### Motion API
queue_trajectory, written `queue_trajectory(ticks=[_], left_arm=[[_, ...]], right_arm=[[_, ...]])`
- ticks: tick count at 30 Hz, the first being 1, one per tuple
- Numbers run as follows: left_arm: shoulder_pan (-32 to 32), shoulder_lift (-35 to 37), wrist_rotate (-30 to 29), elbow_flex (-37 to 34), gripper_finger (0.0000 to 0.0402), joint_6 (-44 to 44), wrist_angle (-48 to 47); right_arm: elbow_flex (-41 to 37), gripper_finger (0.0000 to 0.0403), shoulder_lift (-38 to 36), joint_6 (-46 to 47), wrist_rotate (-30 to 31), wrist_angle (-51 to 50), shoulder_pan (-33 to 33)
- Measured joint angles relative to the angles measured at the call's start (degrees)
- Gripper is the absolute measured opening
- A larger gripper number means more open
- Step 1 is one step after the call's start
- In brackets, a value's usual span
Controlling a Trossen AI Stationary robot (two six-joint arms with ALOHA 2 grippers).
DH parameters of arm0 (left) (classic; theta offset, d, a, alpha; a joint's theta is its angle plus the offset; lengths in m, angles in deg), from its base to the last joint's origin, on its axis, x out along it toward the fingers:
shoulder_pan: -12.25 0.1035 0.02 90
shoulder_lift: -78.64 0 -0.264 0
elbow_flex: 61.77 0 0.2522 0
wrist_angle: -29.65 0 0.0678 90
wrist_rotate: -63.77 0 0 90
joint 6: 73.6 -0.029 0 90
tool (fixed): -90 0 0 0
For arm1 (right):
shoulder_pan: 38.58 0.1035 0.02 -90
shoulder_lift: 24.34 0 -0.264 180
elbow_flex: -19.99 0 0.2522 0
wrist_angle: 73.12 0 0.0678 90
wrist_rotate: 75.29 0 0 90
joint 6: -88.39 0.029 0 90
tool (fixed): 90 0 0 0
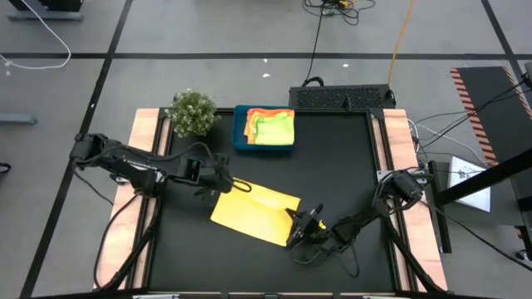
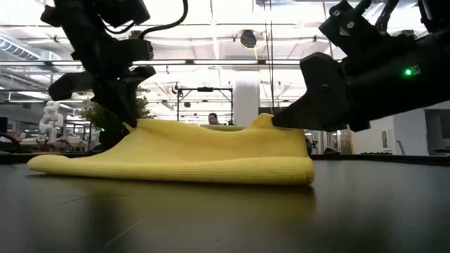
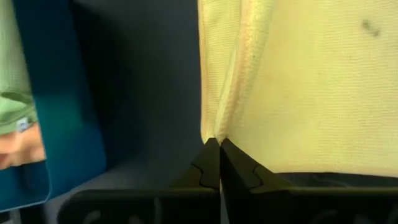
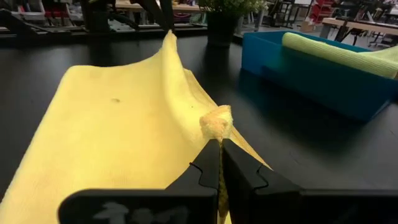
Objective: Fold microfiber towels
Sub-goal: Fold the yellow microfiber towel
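The yellow towel (image 1: 253, 213) lies on the black table (image 1: 332, 166). The left gripper (image 1: 235, 184) and right gripper (image 1: 298, 218) each pinch a corner tight, lifting it.

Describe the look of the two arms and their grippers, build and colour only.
Both arms are dark, near black, built of jointed segments with black cables looping alongside. The left gripper and the right gripper each end in two flat, tapered black fingers with a stepped notch. A small green light glows on one arm's housing.
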Motion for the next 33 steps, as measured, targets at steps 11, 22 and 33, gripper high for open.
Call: queue_trajectory(ticks=[11, 22, 33], left_arm=[[4.1, -0.3, 2.6, 0.0, 0.0001, -1.3, 1.3], [5.3, -0.3, 1.9, -2.9, 0.0005, -1.3, 6.8], [7.6, -0.3, -0.1, -5.1, 0.0077, -0.4, 9.6]], right_arm=[[-0.3, 0.0000, 0.0, 0.6, 0.1, 0.1, 0.0], [-0.3, 0.0014, 0.0, -1.1, 0.0, -0.4, -0.6], [-0.3, 0.0085, 0.0, 0.3, 0.0, -0.8, -4.0]])
